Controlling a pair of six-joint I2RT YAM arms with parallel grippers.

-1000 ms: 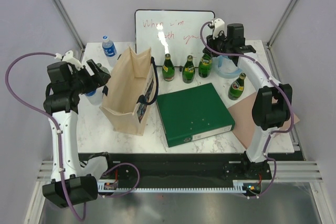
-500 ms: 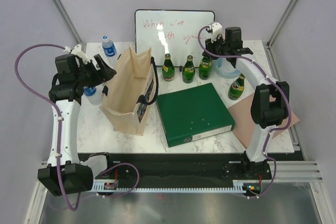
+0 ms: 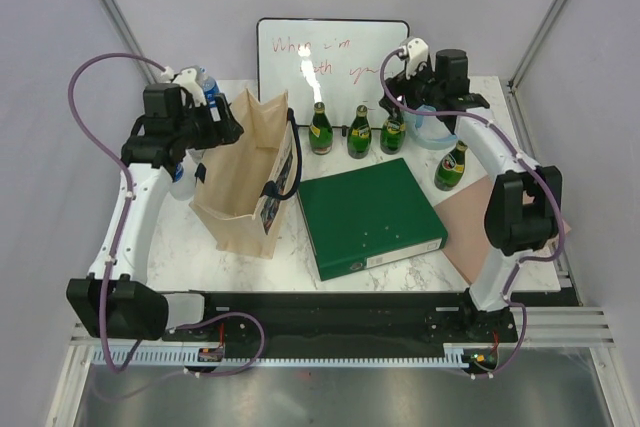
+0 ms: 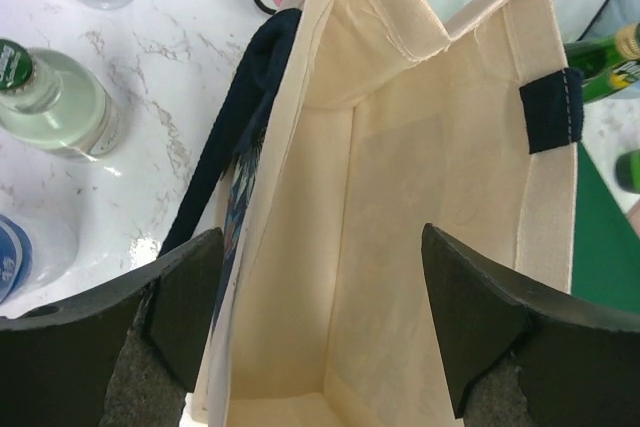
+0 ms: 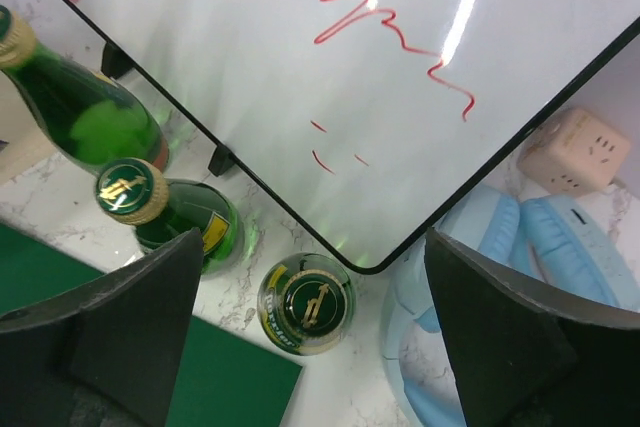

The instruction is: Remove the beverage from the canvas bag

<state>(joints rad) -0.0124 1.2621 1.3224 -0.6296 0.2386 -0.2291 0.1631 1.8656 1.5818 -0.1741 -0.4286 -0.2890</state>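
The beige canvas bag (image 3: 243,175) with dark handles stands upright at the left of the table. My left gripper (image 3: 220,130) hangs open over its mouth. In the left wrist view the left gripper (image 4: 320,317) straddles the canvas bag (image 4: 420,197), and the part of the inside that shows is bare down to the floor. A green beverage bottle (image 3: 392,130) stands upright at the whiteboard's foot. My right gripper (image 3: 405,87) is open just above it. The right wrist view looks straight down on the bottle's cap (image 5: 312,304) between the wide-apart jaws of the right gripper (image 5: 320,332).
Two more green bottles (image 3: 320,130) (image 3: 359,134) stand in a row, another (image 3: 452,165) at the right. A green binder (image 3: 370,215) lies mid-table. The whiteboard (image 3: 330,57) leans at the back. Clear water bottles (image 4: 55,97) stand left of the bag. A blue object (image 5: 500,247) sits right of the bottle.
My right gripper has opened and let go of the green bottle, which stays standing. My left arm has swung back and right, over the bag's mouth.
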